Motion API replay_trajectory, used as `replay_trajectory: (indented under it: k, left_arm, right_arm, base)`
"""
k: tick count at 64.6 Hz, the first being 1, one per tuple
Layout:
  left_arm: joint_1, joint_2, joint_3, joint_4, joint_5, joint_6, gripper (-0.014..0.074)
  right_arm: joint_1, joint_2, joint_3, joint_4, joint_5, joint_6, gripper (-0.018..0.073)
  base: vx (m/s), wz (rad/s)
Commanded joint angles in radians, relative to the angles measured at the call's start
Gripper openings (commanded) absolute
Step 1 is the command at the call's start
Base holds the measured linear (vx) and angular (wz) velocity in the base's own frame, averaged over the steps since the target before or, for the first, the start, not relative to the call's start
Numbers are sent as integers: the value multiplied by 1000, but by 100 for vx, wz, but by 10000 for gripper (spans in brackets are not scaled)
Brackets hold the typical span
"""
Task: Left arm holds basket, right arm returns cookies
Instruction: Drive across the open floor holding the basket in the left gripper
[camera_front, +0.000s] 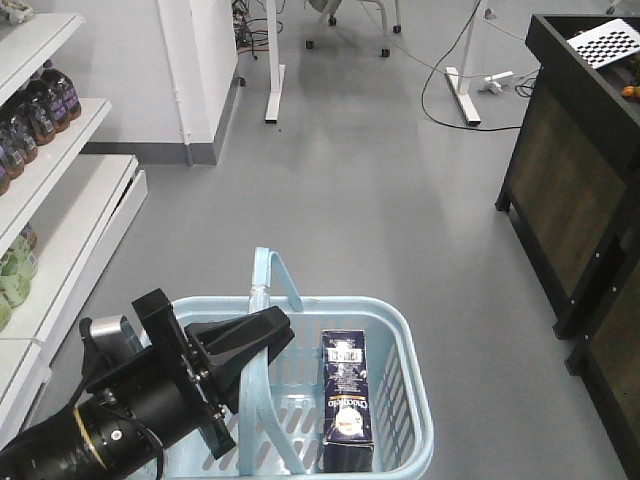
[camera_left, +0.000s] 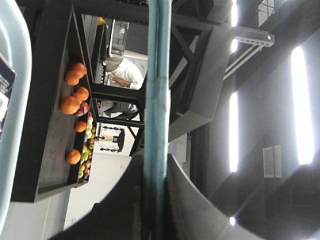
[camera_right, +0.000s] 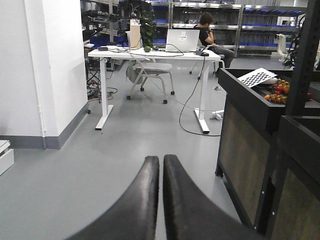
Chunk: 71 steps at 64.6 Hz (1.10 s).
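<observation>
Left claw: the black two-finger left claw (camera_front: 272, 332), on its cylindrical wrist with a gold-coloured ring at the lower left of the front view, is clamped on the raised light blue swing handle (camera_front: 268, 290). In the left wrist view we see that bar running up between its fingers.
Basket: the light blue plastic shopping basket (camera_front: 418, 400) with slotted sides fills the bottom centre of the front view, over the grey floor (camera_front: 350, 180). We cannot tell whether it hangs or rests there.
Cookies, place: the dark navy rectangular cardboard cookie box (camera_front: 348, 400) sits inside the basket, in its right half, just beside the right wall.
Cookies, axis: its long axis runs from the bottom edge of the frame upward, along that wall. The white barcode label is at the far end and the round white logo is nearer us.
Handling: we judge it light and stiff, with smooth card faces that dent under a hard squeeze.
Where to hold: across the short width, near the middle. The wall side leaves little room for a finger.
Right claw: the broad, blocky black right claw (camera_right: 161, 161) has its fingers pressed together on nothing. It points toward the white table (camera_right: 150, 52) and does not show in the front view.
Far edges: white shelves (camera_front: 70, 130) with bottles stand at the left and a dark cabinet (camera_front: 560, 190) at the right.
</observation>
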Motion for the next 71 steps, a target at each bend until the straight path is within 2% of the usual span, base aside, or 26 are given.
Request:
replay_trajectory:
  k: [1,71]
  left_arm:
    - [-7,-32,-27,-19,-287,0,0]
    - [-7,-32,-27,-19,-287,0,0]
  right_arm:
    - [-8,-12,19,0,-72,-6,-10]
    - [-8,-12,19,0,-72,-6,-10]
  base:
    - [41,-1]
    - [41,1]
